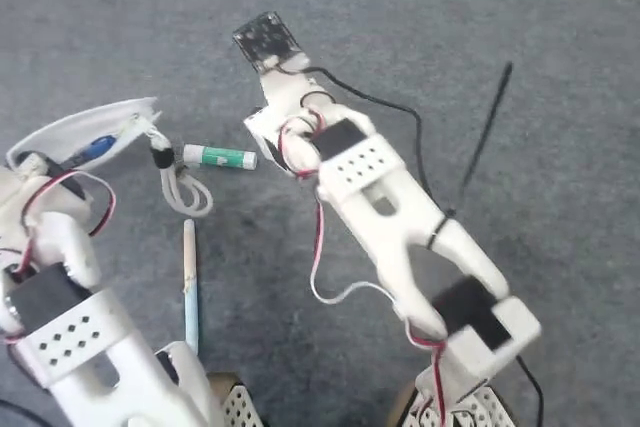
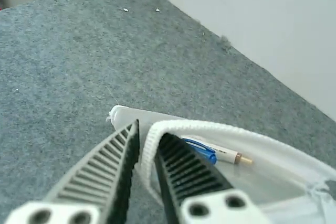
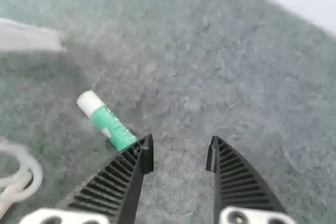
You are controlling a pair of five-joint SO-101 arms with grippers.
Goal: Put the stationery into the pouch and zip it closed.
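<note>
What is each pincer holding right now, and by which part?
The left pincer pinches the pouch by its open rim; the right pincer is open, holding nothing.

Table mat: mottled grey throughout.
Pouch: white rim, pale translucent wall.
Pen in pouch: blue, with clip; beside it a white-barrelled one with brass-coloured tip.
Glue stick: green body, white cap, white patch on label.
Cord: white.
Long stick: pale blue, whitish upper end; possibly a pencil.
Left gripper, right gripper: black ribbed fingers.
Right arm: white shell, black servo blocks, red and white wiring.
</note>
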